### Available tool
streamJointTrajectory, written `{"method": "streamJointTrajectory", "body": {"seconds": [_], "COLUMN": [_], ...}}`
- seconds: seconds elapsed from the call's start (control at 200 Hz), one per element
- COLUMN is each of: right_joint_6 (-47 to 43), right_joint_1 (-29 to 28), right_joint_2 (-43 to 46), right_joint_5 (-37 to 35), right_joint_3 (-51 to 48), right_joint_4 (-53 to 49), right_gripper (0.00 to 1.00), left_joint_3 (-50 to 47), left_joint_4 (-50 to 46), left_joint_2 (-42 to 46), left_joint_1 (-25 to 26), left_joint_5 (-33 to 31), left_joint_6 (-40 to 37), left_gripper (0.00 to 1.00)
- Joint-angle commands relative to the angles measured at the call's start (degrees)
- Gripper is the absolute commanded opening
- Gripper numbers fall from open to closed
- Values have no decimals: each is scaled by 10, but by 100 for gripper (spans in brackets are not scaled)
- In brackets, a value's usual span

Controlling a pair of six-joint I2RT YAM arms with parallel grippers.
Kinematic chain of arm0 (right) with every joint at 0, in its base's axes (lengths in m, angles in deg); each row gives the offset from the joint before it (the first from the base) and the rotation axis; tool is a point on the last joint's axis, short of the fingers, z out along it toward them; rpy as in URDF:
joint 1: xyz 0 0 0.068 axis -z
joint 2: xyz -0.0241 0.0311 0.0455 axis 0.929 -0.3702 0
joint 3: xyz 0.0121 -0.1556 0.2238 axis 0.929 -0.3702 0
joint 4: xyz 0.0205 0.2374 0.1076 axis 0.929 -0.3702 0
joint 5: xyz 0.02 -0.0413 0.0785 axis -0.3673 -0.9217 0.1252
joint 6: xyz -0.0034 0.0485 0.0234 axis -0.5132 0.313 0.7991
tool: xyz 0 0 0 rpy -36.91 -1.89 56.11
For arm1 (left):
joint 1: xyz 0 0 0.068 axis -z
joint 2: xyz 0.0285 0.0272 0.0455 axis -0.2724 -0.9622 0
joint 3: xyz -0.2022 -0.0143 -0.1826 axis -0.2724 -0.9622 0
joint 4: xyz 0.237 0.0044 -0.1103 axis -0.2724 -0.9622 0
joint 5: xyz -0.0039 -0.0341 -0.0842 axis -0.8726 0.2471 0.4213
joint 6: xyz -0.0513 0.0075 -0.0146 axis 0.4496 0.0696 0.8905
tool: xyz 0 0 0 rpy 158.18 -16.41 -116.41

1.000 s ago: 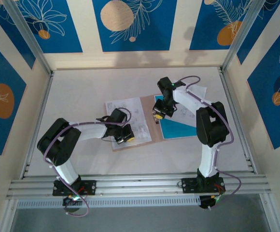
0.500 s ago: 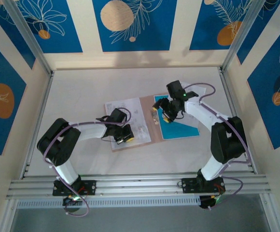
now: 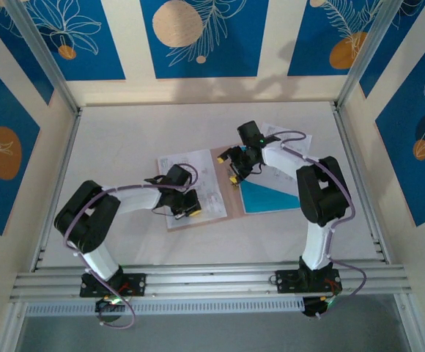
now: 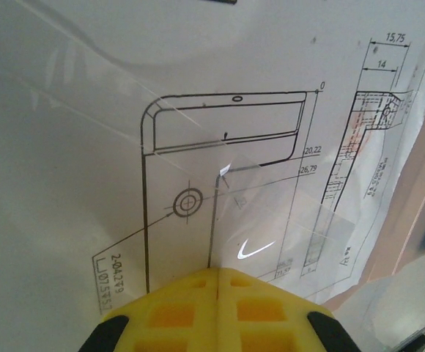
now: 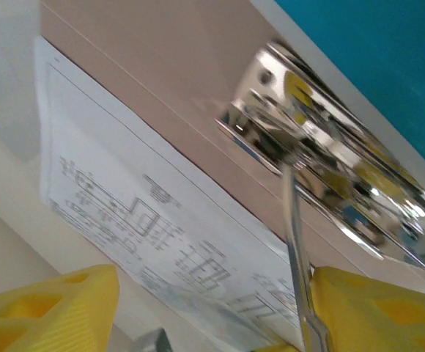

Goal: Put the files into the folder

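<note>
The folder (image 5: 146, 66) lies open and flat mid-surface (image 3: 124, 132), printed sheets (image 3: 190, 165) spread across its left side and the teal sheet (image 3: 271, 196) just right of its metal clip (image 5: 322, 169); another white sheet (image 3: 299, 139) lies beyond the right arm; the right claw (image 5: 205, 293) is the nearer to that clip, jaws wide apart and holding nothing; the clip's lever (image 5: 294, 220) runs lengthwise from the clip down between its fingers, hard beside the right-hand one; the left claw (image 4: 216, 275) has its pads closed together, tips down on the top sheet, gripping nothing; the coming move likely turns on the right claw working that lever while the left pins the paper.
</note>
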Motion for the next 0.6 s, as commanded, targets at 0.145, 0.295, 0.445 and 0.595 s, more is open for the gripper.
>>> {"method": "streamJointTrajectory", "body": {"seconds": [0.145, 0.295, 0.445, 0.595], "right_joint_6": [14, 15, 4, -41], "right_joint_1": [3, 3, 9, 12], "right_joint_2": [-55, -103, -143, -142], "right_joint_5": [5, 9, 13, 15], "right_joint_3": [110, 154, 207, 257], "right_joint_4": [-25, -36, -55, -83], "right_gripper": [68, 67, 65, 65], "left_joint_3": [-30, -34, -34, -25], "left_joint_4": [-90, -102, -114, -121], "left_joint_2": [13, 24, 32, 36], "left_joint_1": [-22, -39, -62, -79], "left_joint_5": [-42, -46, -50, -48], "left_joint_6": [-29, -42, -57, -70], "left_gripper": [0, 0, 0, 0]}}
